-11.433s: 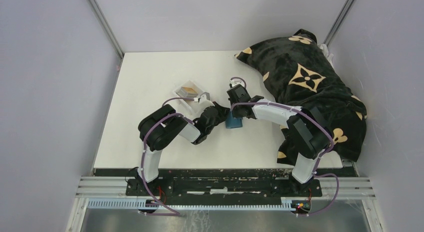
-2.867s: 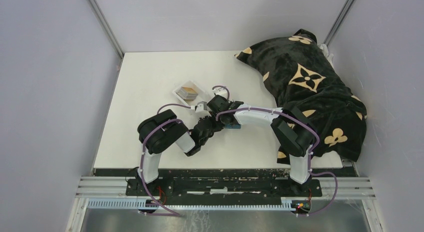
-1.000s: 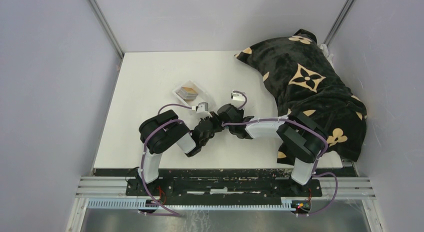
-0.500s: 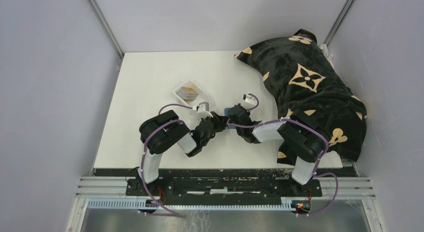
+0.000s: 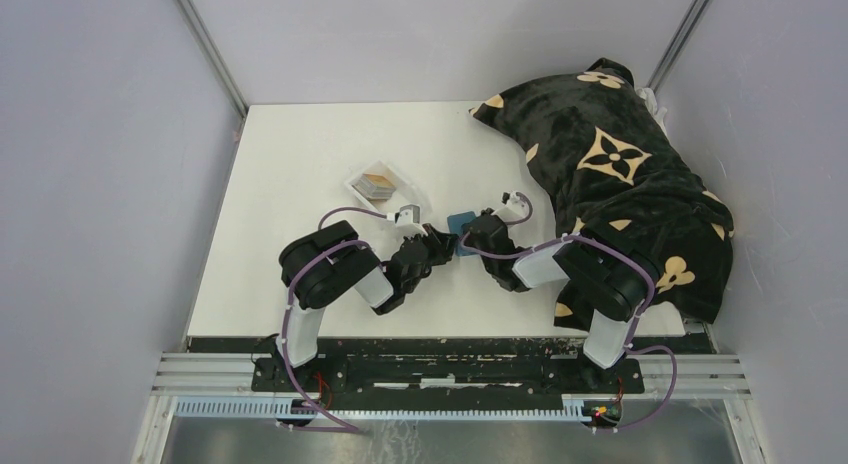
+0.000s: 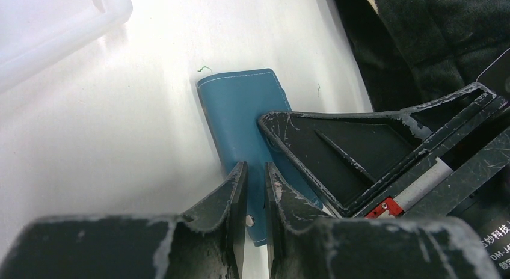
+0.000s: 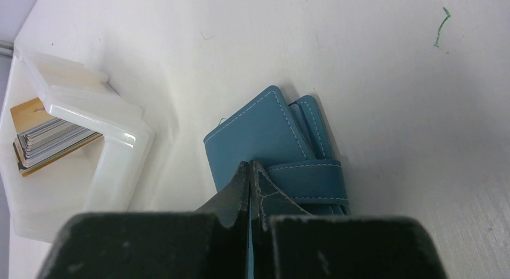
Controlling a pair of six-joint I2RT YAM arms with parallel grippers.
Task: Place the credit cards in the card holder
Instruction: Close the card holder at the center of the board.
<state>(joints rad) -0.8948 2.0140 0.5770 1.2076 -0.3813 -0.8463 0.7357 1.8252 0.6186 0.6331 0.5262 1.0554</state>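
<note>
The teal card holder [image 5: 462, 222] lies closed on the white table [image 5: 300, 164] between my two grippers. My left gripper [image 6: 257, 186] is shut on its near end, where the snap tab sits between the fingers. My right gripper [image 7: 249, 169] is shut, its tips together on top of the card holder [image 7: 264, 131] beside the strap; one right finger [image 6: 343, 153] lies across the card holder [image 6: 240, 104]. The credit cards [image 7: 45, 137] [image 5: 377, 180] stand stacked in a clear tray [image 7: 117, 165], tan and grey edges showing, to the left rear of both grippers.
A black plush blanket with tan flower marks [image 5: 620, 174] covers the table's right side and reaches close behind the right arm [image 6: 415, 38]. The clear tray [image 5: 392, 196] sits just beyond the left gripper. Grey walls enclose the table.
My right gripper has turned, its tips still on top of the card holder, so part of the teal cover now shows from above. The left gripper has shifted a little.
</note>
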